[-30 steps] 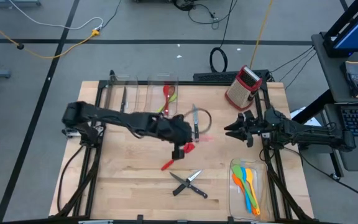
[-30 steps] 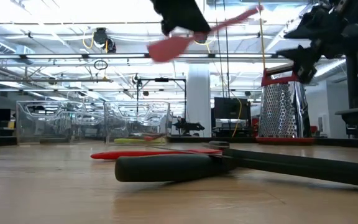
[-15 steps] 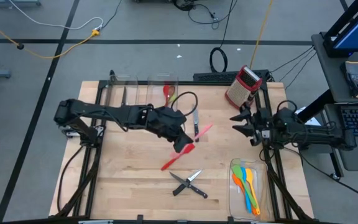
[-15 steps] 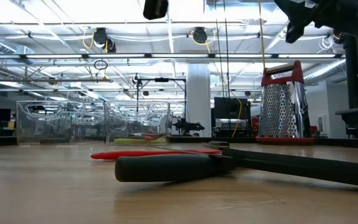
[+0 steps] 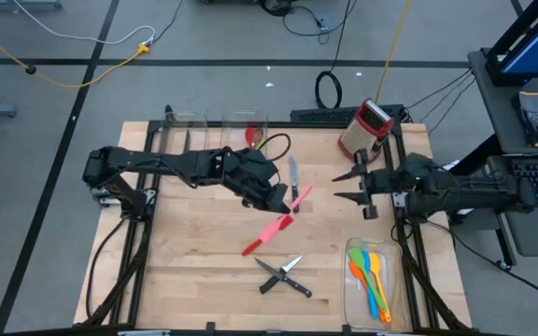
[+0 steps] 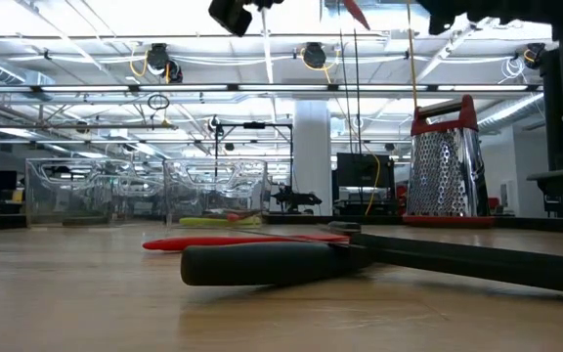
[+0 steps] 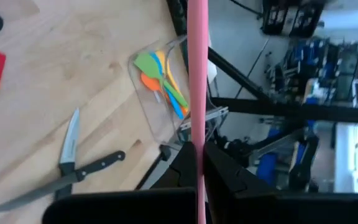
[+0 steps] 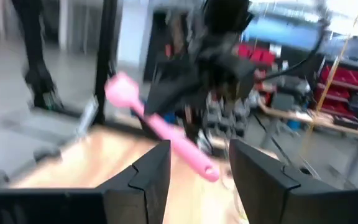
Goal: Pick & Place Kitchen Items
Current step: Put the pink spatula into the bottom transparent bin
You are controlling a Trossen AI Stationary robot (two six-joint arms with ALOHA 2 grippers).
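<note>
The low view's top edge cuts off the left hand [image 6: 238,12]; the right wrist view is blurred.

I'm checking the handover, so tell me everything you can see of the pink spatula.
The pink spatula is a slim one-piece utensil, plastic or silicone by its look, with a long straight handle and a flat, broader blade. It is off the table, shut in the left gripper, which clamps the handle partway along. From above it lies diagonally, handle end toward the open right gripper, which waits nearby without touching it. Nothing else touches it.
</note>
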